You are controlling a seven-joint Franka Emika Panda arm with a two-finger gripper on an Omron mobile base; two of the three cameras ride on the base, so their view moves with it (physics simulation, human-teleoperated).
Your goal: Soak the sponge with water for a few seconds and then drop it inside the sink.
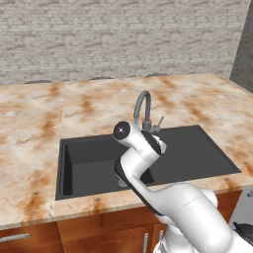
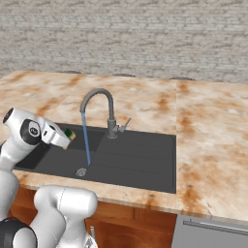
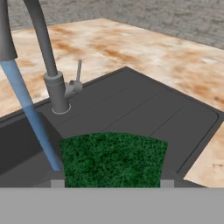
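Observation:
My gripper (image 2: 67, 137) is shut on the sponge (image 2: 69, 132), a small green block with a yellow side, and holds it above the sink's (image 2: 145, 167) dark basin. In the hand view the sponge (image 3: 113, 159) fills the space between my fingertips (image 3: 57, 183). The water (image 3: 30, 113) falls as a thin blue stream just past the sponge's left edge; I cannot tell whether they touch. From the right base view the water (image 2: 86, 140) drops from the curved grey faucet (image 2: 109, 111) to a spot beside the drain (image 2: 81, 172), a little right of the sponge.
The flat drainboard (image 3: 144, 105) lies to the right of the faucet (image 1: 143, 106). Marbled orange counter (image 1: 29, 123) surrounds the sink (image 1: 89, 158), with a brick wall behind. My own arm covers part of the basin in the left base view. Wooden cabinet fronts (image 1: 74, 237) run below.

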